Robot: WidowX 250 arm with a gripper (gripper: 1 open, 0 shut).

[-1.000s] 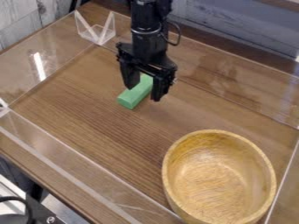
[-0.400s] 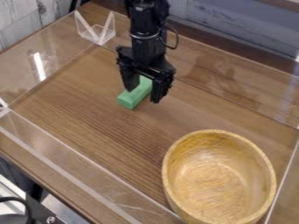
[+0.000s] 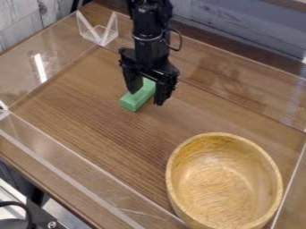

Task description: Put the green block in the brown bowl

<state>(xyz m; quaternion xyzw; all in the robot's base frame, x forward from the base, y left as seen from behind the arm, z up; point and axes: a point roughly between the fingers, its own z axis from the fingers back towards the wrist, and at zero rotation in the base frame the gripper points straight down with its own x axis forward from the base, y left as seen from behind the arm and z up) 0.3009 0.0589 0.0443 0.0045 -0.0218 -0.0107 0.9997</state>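
The green block lies flat on the wooden table, its far end between the fingers of my gripper. The black gripper hangs straight down over it with its jaws open, one finger on each side of the block and a gap showing between them and the block. The brown bowl sits at the near right corner, round, light wood, with nothing inside it. The block is well apart from the bowl, up and to the left of it.
Clear plastic walls fence the table along the left, near and far sides. A small clear stand sits at the back left behind the arm. Bare wood table lies between block and bowl.
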